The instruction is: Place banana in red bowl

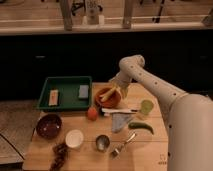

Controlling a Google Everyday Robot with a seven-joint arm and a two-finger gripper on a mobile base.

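Observation:
The red bowl (107, 101) stands on the wooden table near its back edge, just right of the green tray. The pale-yellow banana (107, 94) lies slanted in the bowl, with its upper end towards the gripper. My gripper (118, 90) hangs at the end of the white arm that reaches in from the right. It is over the bowl's right rim, at the banana's upper end. I cannot tell whether it still touches the banana.
A green tray (65, 102) at the back left holds a wooden block (53, 97) and a grey sponge (83, 91). Also on the table are an orange fruit (92, 113), green cup (146, 107), green chilli (141, 127), grey cloth (120, 121), maroon bowl (48, 125), white bowl (74, 138), metal cup (102, 142) and fork (122, 145).

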